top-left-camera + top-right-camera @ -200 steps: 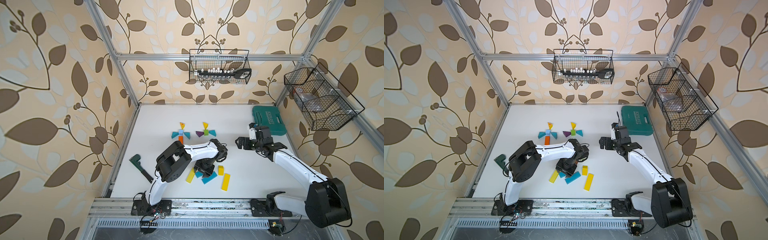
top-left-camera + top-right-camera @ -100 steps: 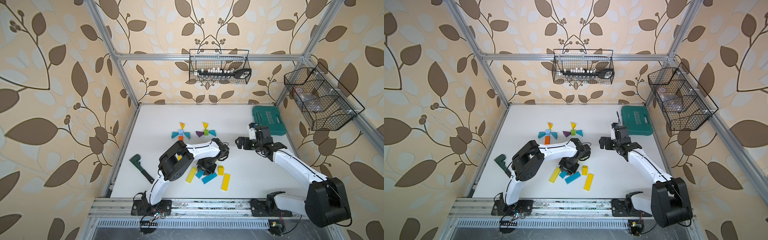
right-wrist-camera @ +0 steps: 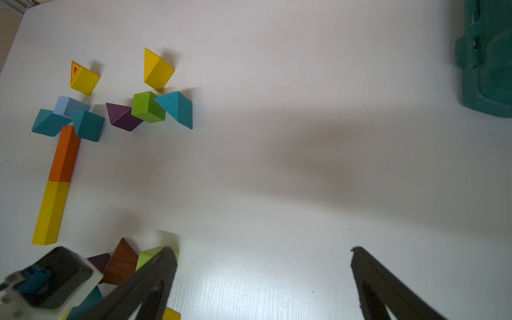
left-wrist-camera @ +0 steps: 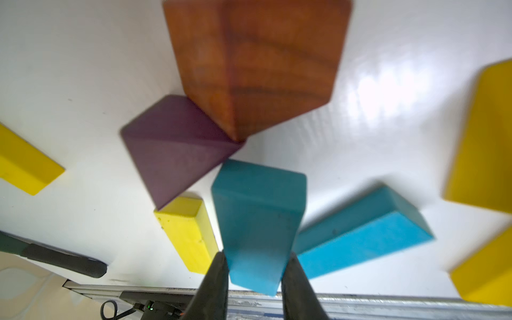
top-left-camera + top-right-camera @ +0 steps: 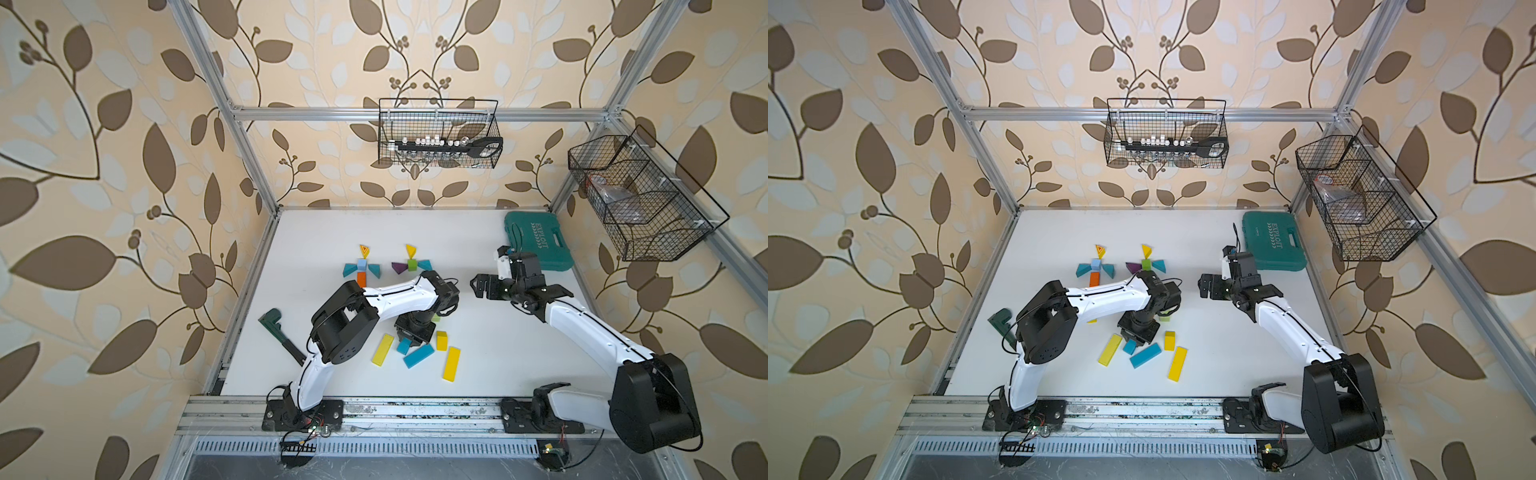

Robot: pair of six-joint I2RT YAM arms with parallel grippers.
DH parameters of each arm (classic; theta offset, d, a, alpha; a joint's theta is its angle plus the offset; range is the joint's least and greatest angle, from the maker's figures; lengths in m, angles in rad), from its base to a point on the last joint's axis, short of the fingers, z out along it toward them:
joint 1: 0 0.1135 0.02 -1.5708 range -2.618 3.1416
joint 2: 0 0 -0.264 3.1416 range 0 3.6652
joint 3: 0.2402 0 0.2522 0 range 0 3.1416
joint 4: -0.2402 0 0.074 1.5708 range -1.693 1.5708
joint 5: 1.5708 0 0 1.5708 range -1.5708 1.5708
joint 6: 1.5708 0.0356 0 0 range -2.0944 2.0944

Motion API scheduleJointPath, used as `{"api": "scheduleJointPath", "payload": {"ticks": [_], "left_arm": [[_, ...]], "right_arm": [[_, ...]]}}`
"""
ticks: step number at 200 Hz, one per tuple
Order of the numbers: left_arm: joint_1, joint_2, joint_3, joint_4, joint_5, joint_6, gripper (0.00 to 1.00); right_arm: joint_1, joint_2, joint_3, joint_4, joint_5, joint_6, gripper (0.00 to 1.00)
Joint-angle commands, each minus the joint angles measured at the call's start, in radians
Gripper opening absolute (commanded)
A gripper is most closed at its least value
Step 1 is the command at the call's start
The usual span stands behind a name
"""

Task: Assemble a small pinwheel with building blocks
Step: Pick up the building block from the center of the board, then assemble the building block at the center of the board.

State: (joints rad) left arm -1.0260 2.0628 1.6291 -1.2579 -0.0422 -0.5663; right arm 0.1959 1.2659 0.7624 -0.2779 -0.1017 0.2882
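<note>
Fingers [image 4: 214,282] clamp teal block [image 4: 259,210] beside purple wedge [image 4: 171,149].

the brown wedge [image 4: 255,66] shows glossy wood grain, the teal block [image 4: 257,221] matt paint, the table [image 4: 374,91] glossy white.

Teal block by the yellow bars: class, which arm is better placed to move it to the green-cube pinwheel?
Left, most likely. The left claw is shut on the teal block, while the right claw hangs open and empty.
</note>
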Motion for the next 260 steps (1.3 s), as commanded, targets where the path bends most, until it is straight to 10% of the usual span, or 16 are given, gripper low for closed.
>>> {"api": "scheduleJointPath", "payload": {"ticks": [1,82,260], "left_arm": [[0.025,-0.094,0.115,-0.074,0.016,-0.024,0.00],[0.254,0.073,0.362,-0.098,-0.007,-0.206,0.00],[0.312,0.380,0.637,-0.068,0.065,-0.181,0.00]], "right_arm": [[-0.003,0.007,-0.019,0.008,-0.009,0.007,1.00],[-0.003,0.010,-0.024,0.014,-0.015,0.012,1.00],[-0.005,0.048,-0.021,0.029,-0.017,0.016,1.00]]}}
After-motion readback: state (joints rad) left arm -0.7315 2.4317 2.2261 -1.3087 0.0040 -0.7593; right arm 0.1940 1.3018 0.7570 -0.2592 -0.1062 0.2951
